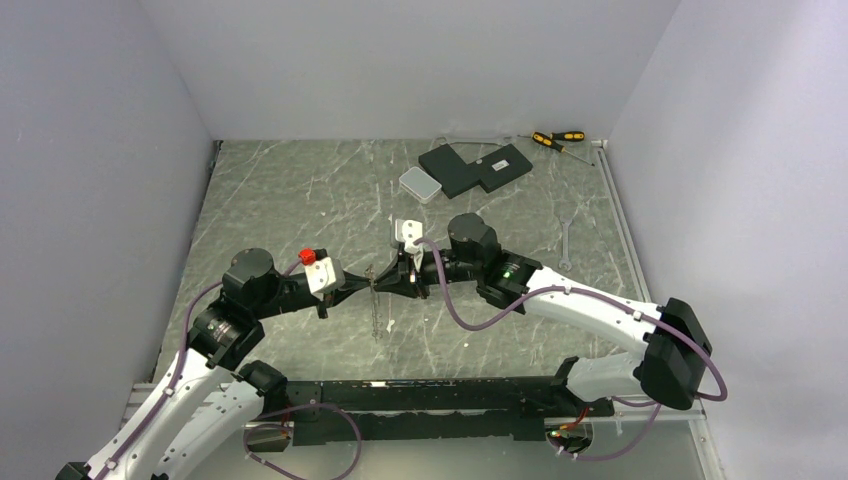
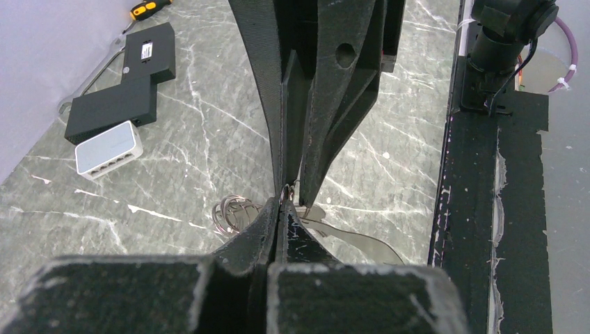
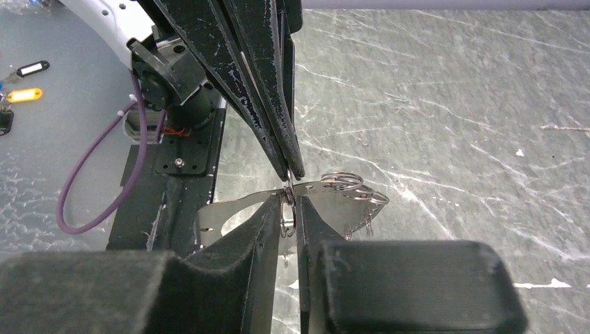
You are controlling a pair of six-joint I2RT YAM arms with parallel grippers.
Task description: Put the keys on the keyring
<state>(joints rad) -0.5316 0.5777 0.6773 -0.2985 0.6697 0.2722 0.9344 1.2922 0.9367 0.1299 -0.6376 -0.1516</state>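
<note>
A dark green marbled tabletop (image 1: 300, 200) is enclosed by plain pale walls (image 1: 400, 60). At its far side a flat black L-shaped box (image 1: 475, 168) is laid, and a small white network switch (image 1: 420, 184), its row of ports shown in the left wrist view, is set just beside the box's left end. Two screwdrivers (image 1: 558, 138) with yellow-and-black and orange-and-black handles are laid by the far right corner, and a thin silvery wrench (image 1: 566, 243) is seen near the right edge, well apart from them.

Keyring (image 1: 375, 303) too thin to resolve from above. Left arm (image 1: 160, 415) cut off at bottom edge. Wrist foregrounds blurred.
</note>
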